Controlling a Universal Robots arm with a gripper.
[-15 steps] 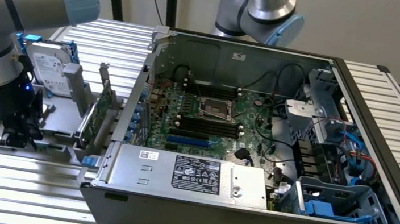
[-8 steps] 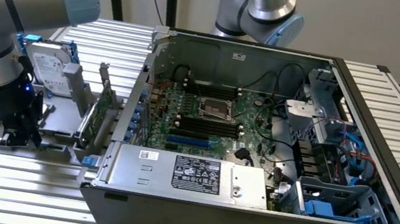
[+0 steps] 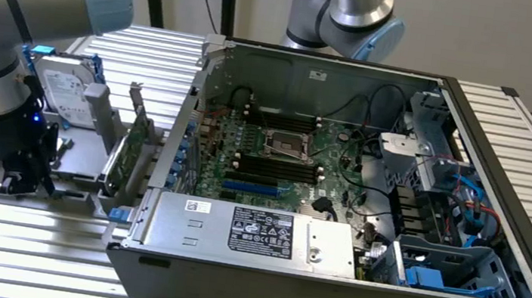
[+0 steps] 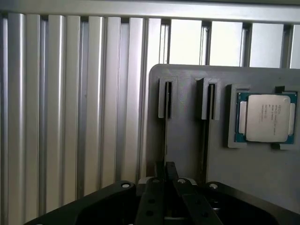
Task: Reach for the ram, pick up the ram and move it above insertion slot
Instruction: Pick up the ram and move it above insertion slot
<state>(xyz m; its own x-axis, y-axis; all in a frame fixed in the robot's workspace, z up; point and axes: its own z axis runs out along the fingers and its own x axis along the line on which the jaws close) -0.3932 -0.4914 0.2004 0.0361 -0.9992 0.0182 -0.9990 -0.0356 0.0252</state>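
Note:
The ram (image 4: 165, 140) stands edge-on in a slot of the grey holder (image 4: 253, 178) and shows as a thin dark line. My gripper (image 4: 165, 165) is down on that line, its two dark fingers (image 4: 152, 199) drawn together. In the exterior view my gripper (image 3: 13, 180) sits low over the holder (image 3: 75, 171) at the exterior view's left, beside the open computer case (image 3: 330, 286). The dark memory slots (image 3: 274, 167) lie on the motherboard inside the case, well off to the exterior view's right of the gripper.
A second thin line (image 4: 206, 140) runs in the neighbouring slot. A processor chip (image 4: 265, 117) rests in a recess of the holder. A hard drive (image 3: 65, 90) and an upright green expansion card (image 3: 129, 151) stand between gripper and case. Another arm (image 3: 349, 14) rises behind.

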